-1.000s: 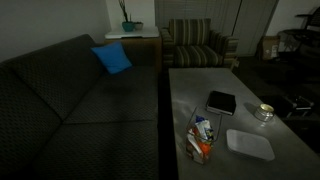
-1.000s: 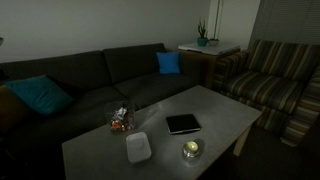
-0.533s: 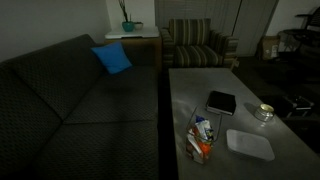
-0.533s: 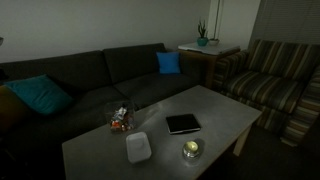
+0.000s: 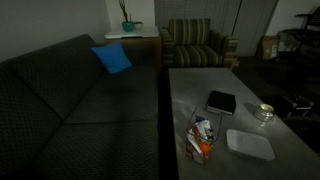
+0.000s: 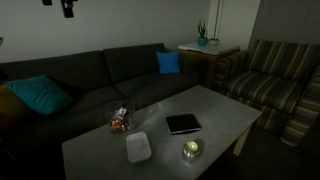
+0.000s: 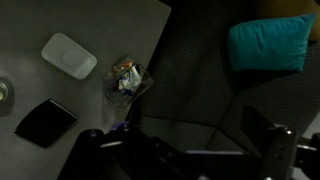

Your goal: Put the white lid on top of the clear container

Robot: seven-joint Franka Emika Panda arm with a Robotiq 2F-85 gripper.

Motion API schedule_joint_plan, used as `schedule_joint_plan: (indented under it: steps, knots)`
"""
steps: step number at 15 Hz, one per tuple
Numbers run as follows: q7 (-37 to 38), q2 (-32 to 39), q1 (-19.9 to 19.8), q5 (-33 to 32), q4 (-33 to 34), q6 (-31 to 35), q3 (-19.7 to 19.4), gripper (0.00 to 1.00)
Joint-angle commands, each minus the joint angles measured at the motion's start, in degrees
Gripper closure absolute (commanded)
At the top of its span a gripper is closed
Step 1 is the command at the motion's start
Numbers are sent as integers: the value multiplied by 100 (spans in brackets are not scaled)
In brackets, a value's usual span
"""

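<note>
The white lid (image 5: 249,144) lies flat on the grey table (image 5: 200,80), next to the clear container (image 5: 202,138) with orange, red and white items inside. Both show in both exterior views, lid (image 6: 138,147) and container (image 6: 121,120), and in the wrist view, lid (image 7: 69,55) and container (image 7: 128,78). The container stands at the table edge nearest the sofa, apart from the lid. My gripper (image 7: 185,140) is high above the sofa, far from both, with fingers spread wide and empty. It shows at the top edge of an exterior view (image 6: 66,7).
A black flat square object (image 5: 221,102) and a small round shiny dish (image 5: 264,112) lie on the table. A dark sofa with a blue pillow (image 5: 112,58) and a teal pillow (image 6: 38,95) runs beside the table. A striped armchair (image 6: 275,85) stands at the table's end.
My gripper has come into view at the top edge of an exterior view. The lid, container and other things on the table have not moved.
</note>
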Motion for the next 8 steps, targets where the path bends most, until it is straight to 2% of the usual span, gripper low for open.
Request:
schedule_joint_plan:
  steps: [1,5,8]
  knots:
    - [88,-28,-159,-157,-44,157,221,0]
    - [439,182,-222,-633,-196,939,472,0]
    - [517,396,-176,-663,-445,1710,518,0]
